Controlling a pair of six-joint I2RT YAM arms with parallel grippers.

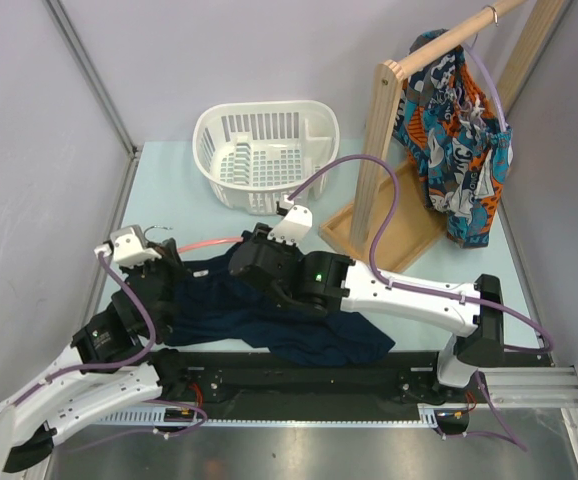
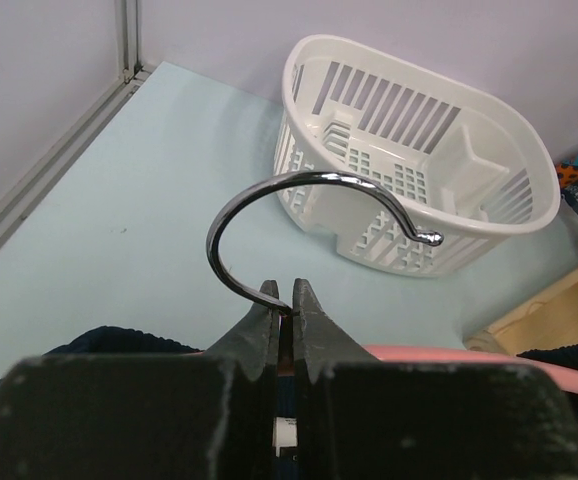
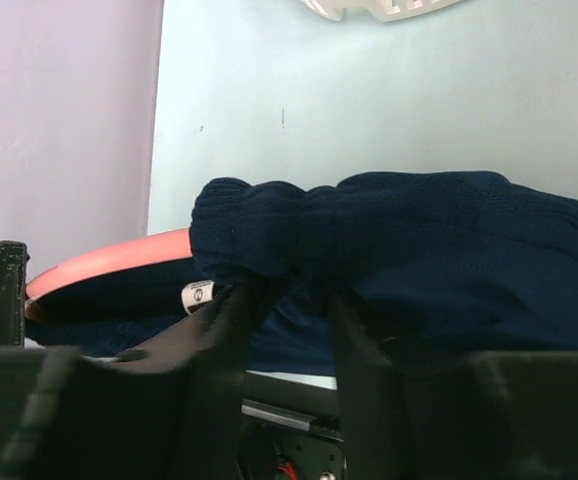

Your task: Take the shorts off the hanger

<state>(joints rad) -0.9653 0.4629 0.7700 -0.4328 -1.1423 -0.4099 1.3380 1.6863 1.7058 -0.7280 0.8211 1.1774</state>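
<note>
Colourful printed board shorts (image 1: 456,150) on a thin lavender plastic hanger (image 1: 491,88) hang well apart from both grippers. The left gripper (image 2: 287,292) pinches a chrome metal hook (image 2: 212,250); the right gripper (image 3: 289,300) straddles dark navy knit cloth (image 3: 419,230), grip unclear.

I see the shorts (image 1: 454,150) at the far right corner of the desk, hanging off the top rail (image 1: 449,38) of a wooden rack. Their print is busy, in teal-blue, orange, white and black. The cloth is bunched and folded on itself, and its lower end hangs near the right end of the rack's base. The hanger (image 1: 491,90) is thin lavender plastic. One arm of it curves down the right side of the shorts and the rest is buried in cloth. I cannot make out its hook.
</note>
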